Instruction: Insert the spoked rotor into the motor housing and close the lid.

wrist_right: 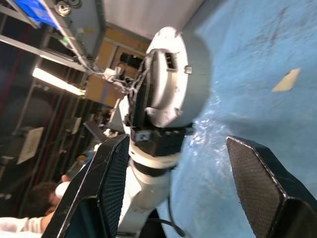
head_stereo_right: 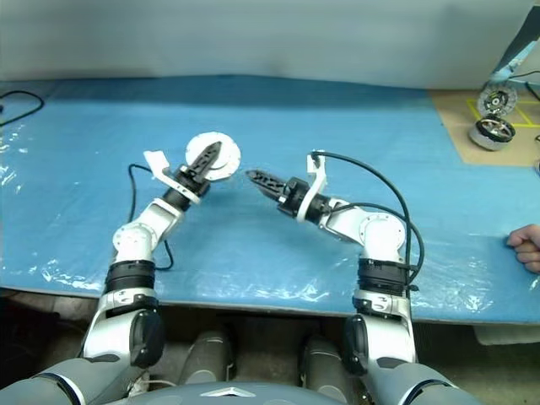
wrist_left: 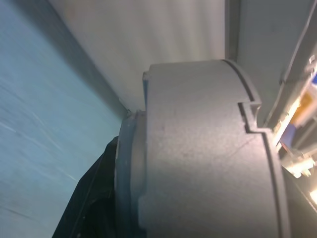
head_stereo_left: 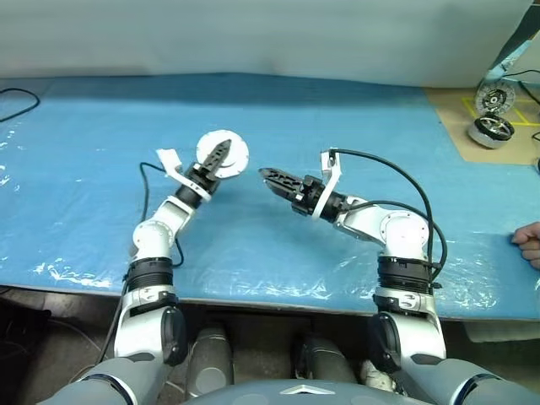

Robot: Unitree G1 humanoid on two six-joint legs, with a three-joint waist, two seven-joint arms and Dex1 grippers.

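While the left gripper [head_stereo_left: 218, 157] clasps the round silver-grey metal housing with its lid [head_stereo_left: 232, 148], holding it aloft over the middle of the blue-covered table [head_stereo_left: 84, 169], the right gripper [head_stereo_left: 274, 178] stands just beside it, its black fingers [wrist_right: 257, 183] spread wide and holding nothing. At the table's far right corner, on a tan mat [head_stereo_left: 460, 126]: a black-rimmed spoked rotor [head_stereo_left: 493, 99] and a silver-and-black drum [head_stereo_left: 491, 131]. At the right edge: a person's hand [head_stereo_left: 529, 243].

A blue-covered table [head_stereo_left: 101, 169] stands against a plain pale wall [head_stereo_left: 253, 34].
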